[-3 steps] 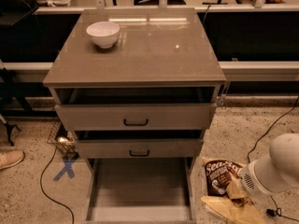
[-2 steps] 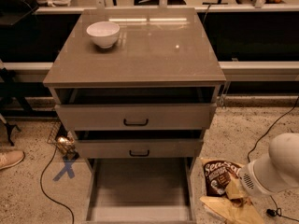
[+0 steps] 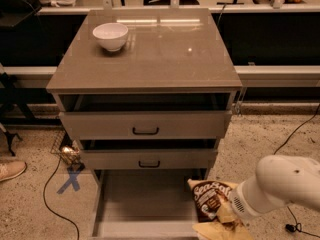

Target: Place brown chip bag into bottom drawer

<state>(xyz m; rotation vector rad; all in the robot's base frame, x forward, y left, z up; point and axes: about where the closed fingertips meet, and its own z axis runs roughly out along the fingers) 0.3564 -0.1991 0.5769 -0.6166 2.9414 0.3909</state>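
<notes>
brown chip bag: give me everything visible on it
The brown chip bag is crinkled and foil-like: dark brown centre with white "Sea Salt" lettering, yellow-tan ends. It sits tilted at the right side of the open bottom drawer, mostly outside it, not on its floor. The gripper, on the white arm, meets its right side.

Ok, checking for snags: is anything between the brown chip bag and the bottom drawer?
Nothing visible does. The brown chip bag, at the gripper low on the right, is by the open bottom drawer's right side, and its floor looks bare.
</notes>
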